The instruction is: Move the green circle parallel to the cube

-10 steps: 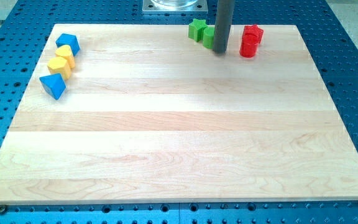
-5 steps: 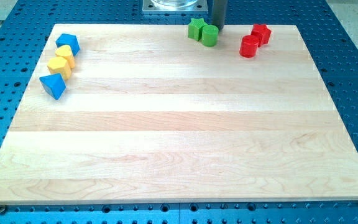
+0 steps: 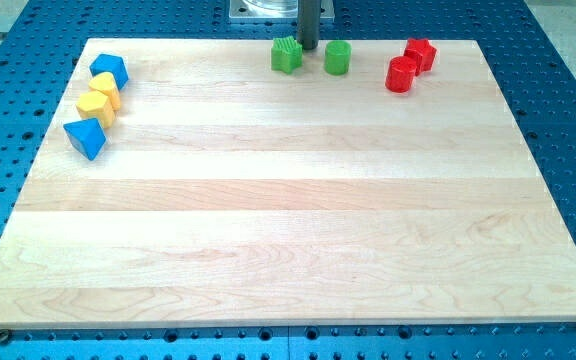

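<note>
standing between green star (image 3: 286, 55) and green circle (image 3: 337, 58): my tip (image 3: 308, 49).

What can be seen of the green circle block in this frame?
The green circle is a short, upright cylinder, matte green with a lighter flat top, standing near the wooden board's top edge. Nothing touches it: my tip sits just to the view's left, between it and the green star, with a gap only on the circle's side. The red blocks lie further to the view's right.
</note>
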Robot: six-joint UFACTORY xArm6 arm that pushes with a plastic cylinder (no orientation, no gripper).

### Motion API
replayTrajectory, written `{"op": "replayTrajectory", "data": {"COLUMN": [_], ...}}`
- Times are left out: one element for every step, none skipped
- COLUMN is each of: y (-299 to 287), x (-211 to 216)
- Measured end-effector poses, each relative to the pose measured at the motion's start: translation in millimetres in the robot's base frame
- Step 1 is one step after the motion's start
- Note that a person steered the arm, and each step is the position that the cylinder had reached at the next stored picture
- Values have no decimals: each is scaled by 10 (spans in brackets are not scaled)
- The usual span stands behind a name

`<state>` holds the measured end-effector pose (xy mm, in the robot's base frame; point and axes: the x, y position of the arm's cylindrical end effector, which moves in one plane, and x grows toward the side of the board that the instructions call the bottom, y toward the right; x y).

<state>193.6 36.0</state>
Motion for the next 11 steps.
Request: {"op": "replayTrajectory", "data": {"y": [0, 62, 62, 93, 212, 188, -295, -1314, -916, -2092, -2543], "x": [0, 17, 23, 22, 27, 207, 276, 409, 431, 334, 400]}}
